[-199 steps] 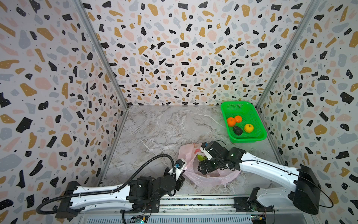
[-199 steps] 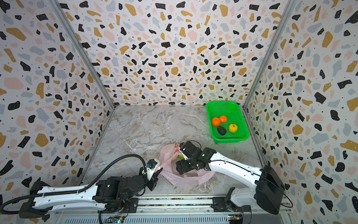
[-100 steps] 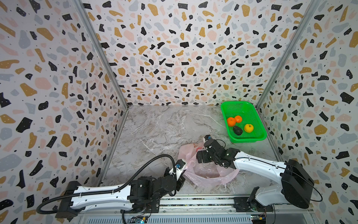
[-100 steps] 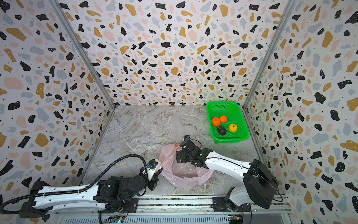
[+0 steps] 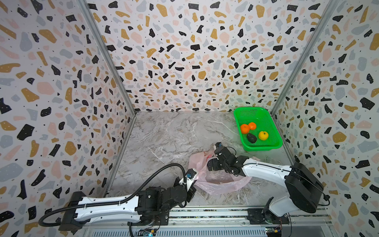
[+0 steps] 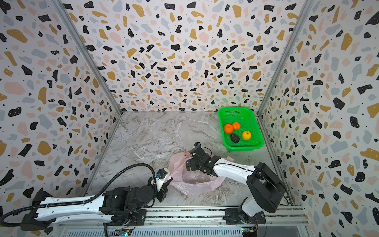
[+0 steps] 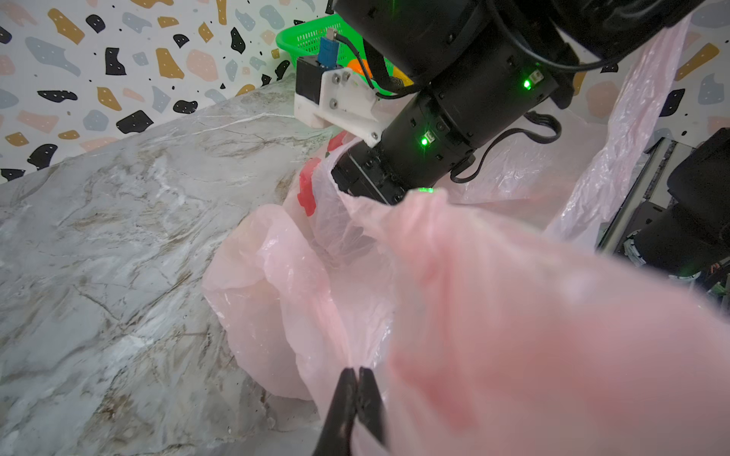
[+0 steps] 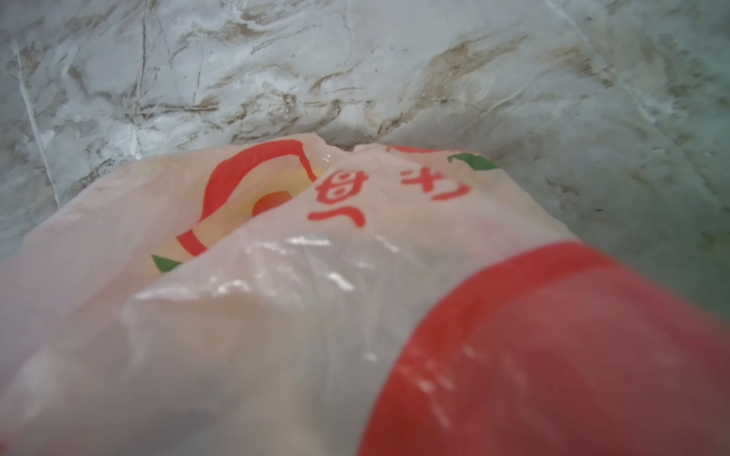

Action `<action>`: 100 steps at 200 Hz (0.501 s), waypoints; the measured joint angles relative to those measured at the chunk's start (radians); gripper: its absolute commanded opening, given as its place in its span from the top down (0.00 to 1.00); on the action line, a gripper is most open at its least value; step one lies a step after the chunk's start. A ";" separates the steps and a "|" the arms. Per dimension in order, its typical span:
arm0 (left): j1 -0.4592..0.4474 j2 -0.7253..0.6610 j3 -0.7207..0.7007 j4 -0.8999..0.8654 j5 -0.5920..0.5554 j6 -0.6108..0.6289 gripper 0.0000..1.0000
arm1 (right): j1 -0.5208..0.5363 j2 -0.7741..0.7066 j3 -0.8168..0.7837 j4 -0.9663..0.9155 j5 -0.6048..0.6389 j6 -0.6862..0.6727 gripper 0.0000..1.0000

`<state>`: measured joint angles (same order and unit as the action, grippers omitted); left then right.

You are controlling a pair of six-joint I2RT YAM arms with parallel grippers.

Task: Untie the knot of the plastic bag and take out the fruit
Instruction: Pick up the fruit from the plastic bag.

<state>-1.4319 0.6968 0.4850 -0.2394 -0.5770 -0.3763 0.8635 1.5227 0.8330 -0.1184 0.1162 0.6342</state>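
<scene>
The pink plastic bag (image 5: 221, 184) lies slack on the marble floor near the front, its mouth gaping. My left gripper (image 7: 357, 371) is shut on the bag's near rim. My right gripper (image 5: 212, 165) reaches into the mouth from the right. The bag (image 8: 276, 316) covers the right wrist view, so its fingers are hidden; nothing shows in its hold. The knot is out of view. Fruit lies in the green basket (image 5: 262, 148): two tangerines (image 5: 244, 128), a dark avocado (image 5: 251, 137) and a yellow fruit (image 5: 263, 135). I cannot tell whether any fruit is inside the bag.
The basket stands against the right wall at the back. Patterned walls close in the left, back and right. A metal rail (image 5: 205, 215) with both arm bases runs along the front edge. Bare marble floor (image 5: 168, 133) stretches left of and behind the bag.
My right gripper has shifted toward the bag's far side and its arm has folded back. A green thing seen beside it a second ago no longer shows. The left arm has not moved.
</scene>
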 measured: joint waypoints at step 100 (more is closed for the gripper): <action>0.000 0.000 0.000 0.000 0.000 0.000 1.00 | -0.009 0.081 -0.003 0.093 0.034 -0.029 0.45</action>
<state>-1.4319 0.6971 0.4850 -0.2398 -0.5774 -0.3767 0.8543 1.6035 0.8299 -0.0250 0.1497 0.6048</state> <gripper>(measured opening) 0.047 0.662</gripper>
